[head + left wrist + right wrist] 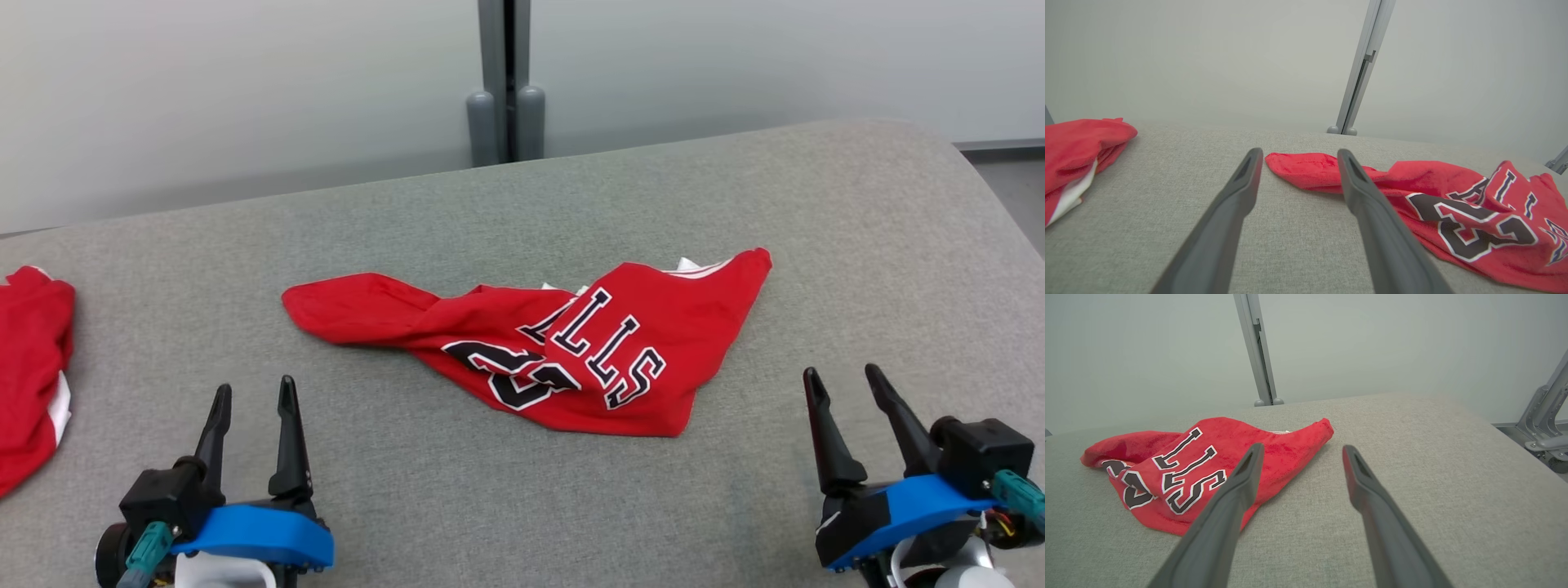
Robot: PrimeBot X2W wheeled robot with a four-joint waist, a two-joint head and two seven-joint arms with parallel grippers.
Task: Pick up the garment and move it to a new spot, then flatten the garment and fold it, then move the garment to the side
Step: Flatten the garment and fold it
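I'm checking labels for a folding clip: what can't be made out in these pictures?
- Red jersey: head view, its own folds hide part of the lettering and number.
- Second red garment: head view, cut off by the left edge.
- Left wrist view: right edge cuts off the jersey's lettering.

Garment (pixel 571 351): red jersey, black lettering edged in white. On my head feed I can read part of a word and a large number. It lies crumpled, not flat, around the middle of the grey fabric table (pixel 857 212). The wide lettered part sits toward the right, folded over itself. A narrower twisted tail runs out to the left. White trim peeks out along the far edge.
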